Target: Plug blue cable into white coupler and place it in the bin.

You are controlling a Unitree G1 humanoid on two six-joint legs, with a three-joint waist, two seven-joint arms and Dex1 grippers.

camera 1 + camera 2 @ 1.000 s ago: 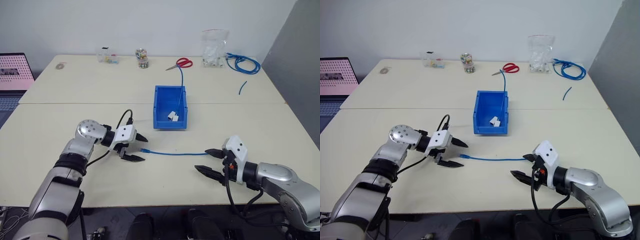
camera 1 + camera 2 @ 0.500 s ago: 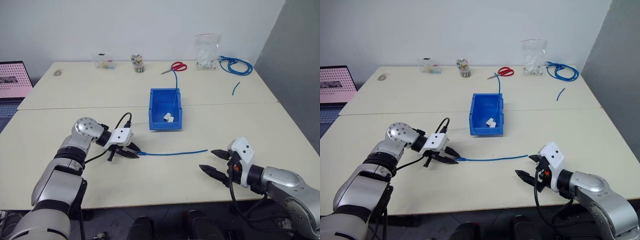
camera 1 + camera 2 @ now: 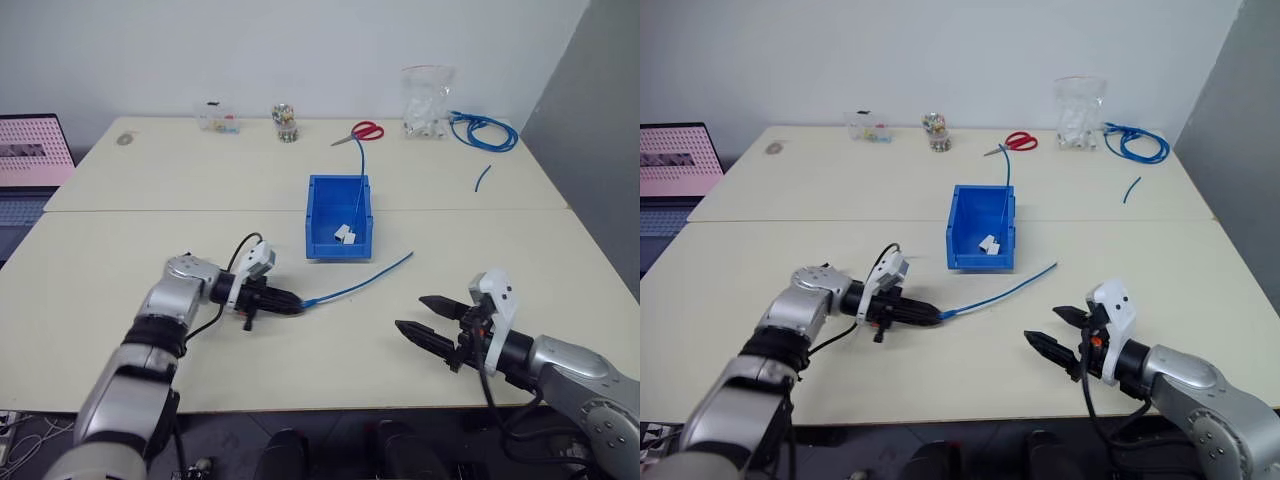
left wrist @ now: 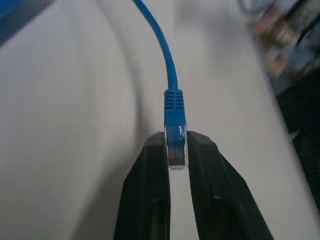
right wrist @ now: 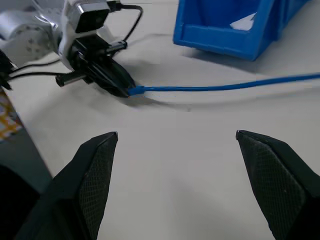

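Note:
The blue cable (image 3: 360, 279) is held slanted just above the table in front of the bin (image 3: 322, 200). My left gripper (image 3: 296, 299) is shut on the cable's clear plug (image 4: 174, 145), which sits pinched between the two black fingers (image 4: 147, 170). A small white coupler (image 3: 345, 234) rests inside the bin. My right gripper (image 3: 409, 312) hovers open near the table's front right, apart from the cable's free end. The right wrist view shows the left gripper (image 5: 116, 86) holding the cable (image 5: 225, 86), with the bin's wall (image 5: 220, 37) behind.
Another thin blue cable (image 3: 360, 170) runs from the red scissors (image 3: 366, 129) into the bin. At the back stand a clear bag of white parts (image 3: 426, 98), a coiled blue cable (image 3: 486, 128), a short blue stub (image 3: 484, 176) and a jar (image 3: 286, 122). A laptop (image 3: 30, 150) is far left.
My left gripper closed on the cable's plug, and the cable's free end swung up toward the bin. My right gripper rolled slightly and stayed open.

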